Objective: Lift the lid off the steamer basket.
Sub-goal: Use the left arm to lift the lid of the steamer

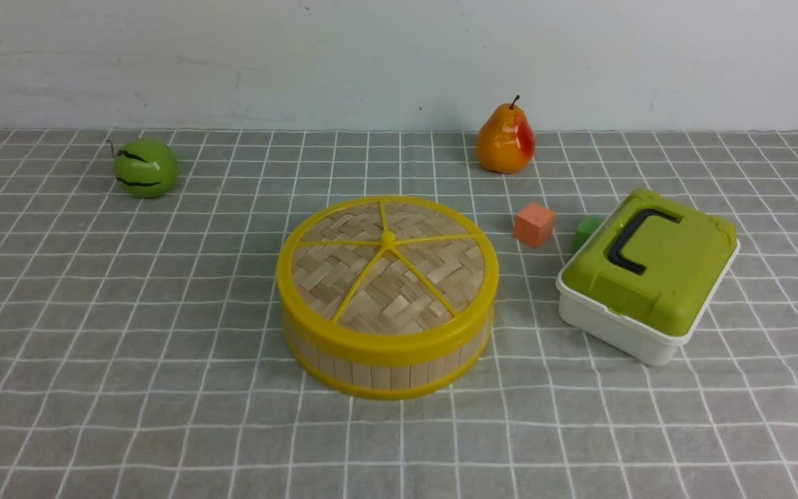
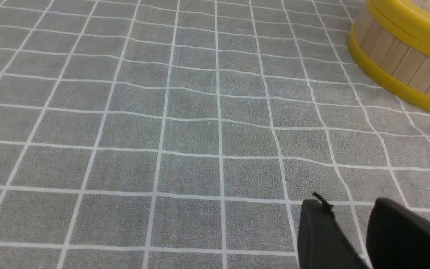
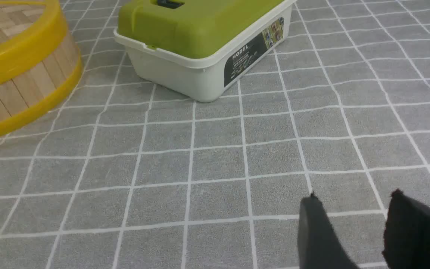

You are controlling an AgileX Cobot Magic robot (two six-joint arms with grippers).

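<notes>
A: Operator, where do you see the lid [image 1: 409,294] in front of you?

B: You see it on top of the steamer basket [image 1: 391,378], flat and covering it. Its yellow spokes meet at the knob [image 1: 388,241]. The basket stands upright on the checked cloth [image 1: 163,416], near the middle of your front view.

A: And how are the jaws of your two grippers?

B: Your left gripper [image 2: 349,203] has its fingers spread, with cloth visible between them. Your right gripper [image 3: 353,198] is also spread, and it pinches nothing. Both are apart from the lid.

A: Which things do you have around the basket?

B: To the right of it, you have the white box [image 1: 614,333] with a green lid [image 1: 669,277] and a black handle [image 1: 624,242]. Just beside this box there is a green block [image 1: 586,232], partly hidden, and an orange block [image 1: 535,224] is between the basket and the box. Farther back you find the orange pear [image 1: 505,142], with a red patch, and at the left the round green fruit [image 1: 146,168] with dark stripes.
</notes>
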